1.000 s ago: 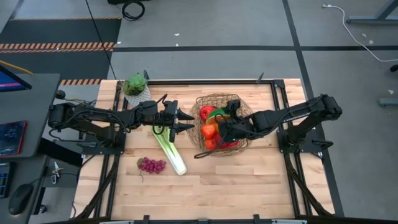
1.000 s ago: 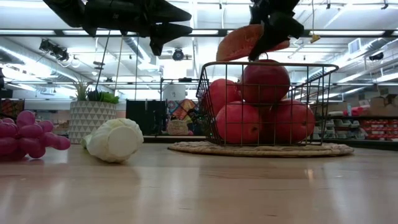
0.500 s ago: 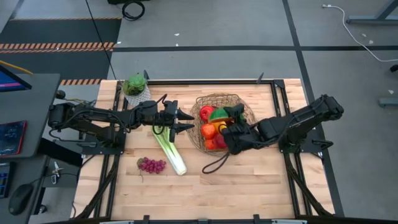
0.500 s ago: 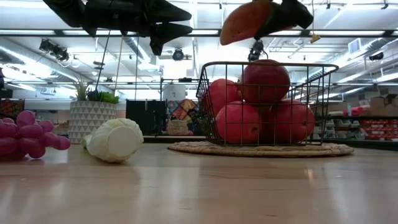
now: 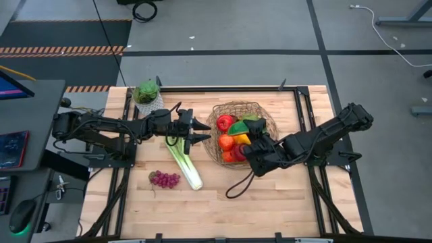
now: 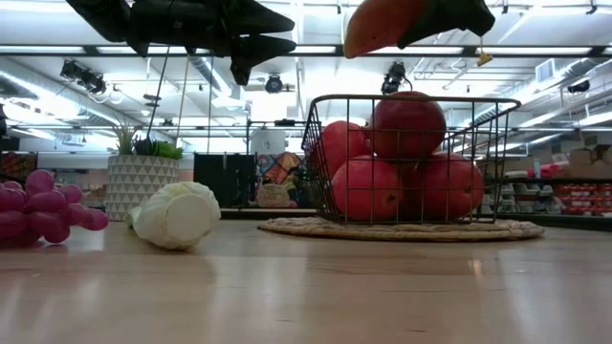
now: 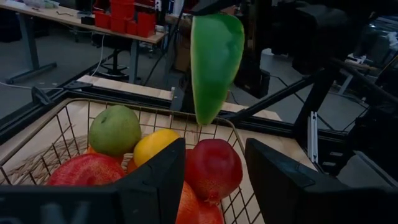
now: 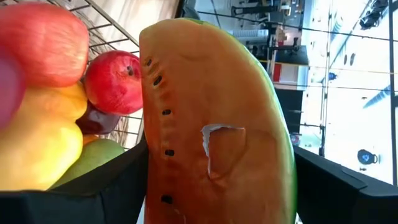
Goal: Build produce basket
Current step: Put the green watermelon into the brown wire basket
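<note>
- Counter [image 5: 270,202]: light wood, filling the lower middle of the high view. It carries the basket right of centre and the loose produce left of centre.
- Basket [image 5: 264,116]: squarish wire basket on a woven mat, already heaped with red apples [image 6: 408,124], a lemon [image 7: 155,144] and a green pear [image 7: 114,129]. I judge the build is well along. The bottom layer is hidden under the heap.
- Leek [image 5: 183,164]: lies on the counter at lower left of centre, slanted, not yet loaded. In the low view only its white cut end shows.
- My right fingers [image 5: 251,150]: clamped on the watermelon slice [image 8: 214,124], spread wide to span it, over the basket's right half in the high view. In the low view the slice hangs above the basket, clear of the apples; I read it as held high so it clears the rim and the heap.
- My left fingers [image 5: 200,131]: hovering just left of the basket, above the leek's upper end, part open and holding nothing.
- Grapes [image 5: 165,179]: purple bunch at lower left, just beside the leek. The low view's left edge cuts it off.
</note>
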Available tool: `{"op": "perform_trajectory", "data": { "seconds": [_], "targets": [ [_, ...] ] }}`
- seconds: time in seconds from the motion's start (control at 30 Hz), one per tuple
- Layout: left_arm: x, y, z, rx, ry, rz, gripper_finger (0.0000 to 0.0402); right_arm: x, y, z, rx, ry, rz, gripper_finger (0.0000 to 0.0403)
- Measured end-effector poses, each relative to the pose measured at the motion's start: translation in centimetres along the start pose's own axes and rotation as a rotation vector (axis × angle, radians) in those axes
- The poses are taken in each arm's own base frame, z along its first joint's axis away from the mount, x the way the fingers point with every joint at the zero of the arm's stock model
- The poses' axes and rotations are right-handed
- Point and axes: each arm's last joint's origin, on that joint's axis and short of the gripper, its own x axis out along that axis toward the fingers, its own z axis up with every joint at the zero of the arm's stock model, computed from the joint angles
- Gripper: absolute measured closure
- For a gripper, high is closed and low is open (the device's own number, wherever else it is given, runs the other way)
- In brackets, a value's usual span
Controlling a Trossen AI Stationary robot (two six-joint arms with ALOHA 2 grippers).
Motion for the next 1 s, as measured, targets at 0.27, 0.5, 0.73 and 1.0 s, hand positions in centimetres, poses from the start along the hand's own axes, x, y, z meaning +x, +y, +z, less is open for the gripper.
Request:
{"op": "perform_trajectory", "data": {
  "seconds": [0.27, 0.5, 0.73, 1.0],
  "targets": [
    [0.0, 0.0, 0.0, 0.0, 0.0, 0.0, 0.0228, -0.47, 0.2, 0.14, 0.029, -0.019, 0.005, 0.0068],
    [0.0, 0.0, 0.0, -0.001, 0.0, 0.0, 0.0228, -0.52, 0.26, 0.15, 0.027, -0.023, 0.012, 0.0068],
    [0.0, 0.0, 0.0, -0.001, 0.0, 0.0, 0.0228, -0.53, 0.49, 0.21, 0.021, -0.056, 0.086, 0.0068],
    [0.0, 0.0, 0.0, 0.0, 0.0, 0.0, 0.0228, -0.5, 0.61, 0.24, 0.02, -0.075, 0.131, 0.0068]
  ]
}}
